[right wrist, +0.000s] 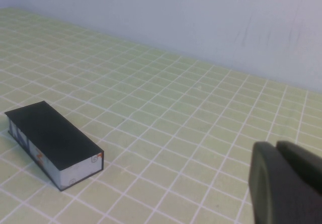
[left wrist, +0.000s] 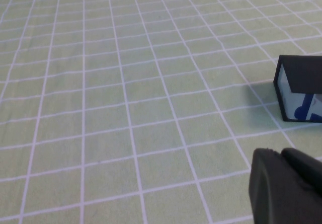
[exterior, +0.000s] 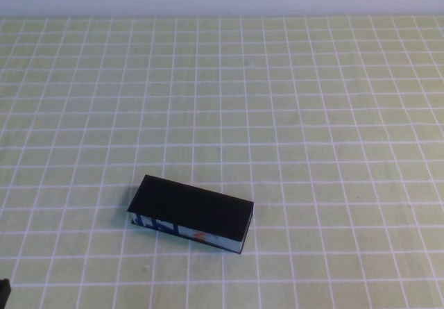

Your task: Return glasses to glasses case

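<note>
One glasses case [exterior: 191,214] lies on one table [exterior: 312,114] covered in a green checked cloth. It is shut. Two grippers show: the left gripper [left wrist: 287,186] and the right gripper [right wrist: 284,183].

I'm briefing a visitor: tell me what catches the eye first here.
The closed black glasses case stands out, lying alone at a slant on the green checked tablecloth, near the front and left of centre. No glasses show in any view. The left end effector hangs low near the case's end; the right end effector, shut, is further off.
</note>
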